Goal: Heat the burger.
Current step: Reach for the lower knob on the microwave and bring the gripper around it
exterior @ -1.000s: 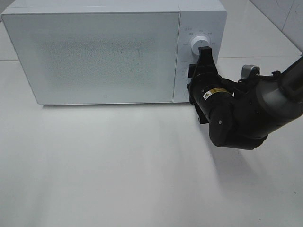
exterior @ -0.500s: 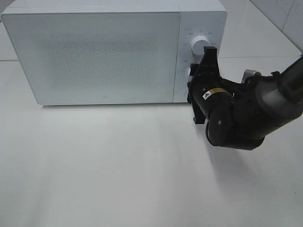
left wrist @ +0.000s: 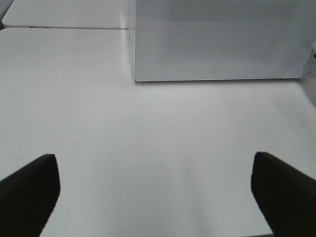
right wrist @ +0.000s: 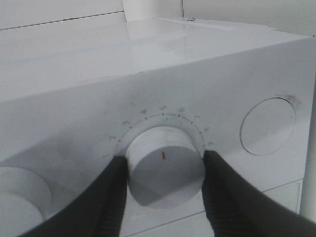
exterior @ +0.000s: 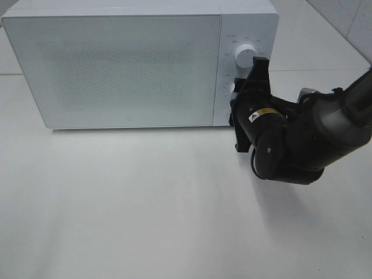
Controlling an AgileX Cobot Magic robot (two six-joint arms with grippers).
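The burger is not in view. The white microwave (exterior: 116, 64) stands at the back with its door closed. My right gripper (exterior: 239, 87) is at the control panel, below the upper knob (exterior: 245, 53). In the right wrist view its two black fingers (right wrist: 111, 197) press against both sides of the lower knob (right wrist: 165, 165), which has a small red mark and a numbered scale around it. My left gripper (left wrist: 155, 197) is open and empty over the bare table, in front of the microwave's left end. It does not show in the exterior high view.
A round recessed button (right wrist: 267, 126) lies beside the gripped knob on the panel. The white table (exterior: 145, 203) stretches in front of the microwave. The right arm's dark body (exterior: 302, 139) hangs over the table's right side.
My right gripper has stayed in place at the panel and rolled slightly, its upper finger tilting to the right. The microwave door stays closed.
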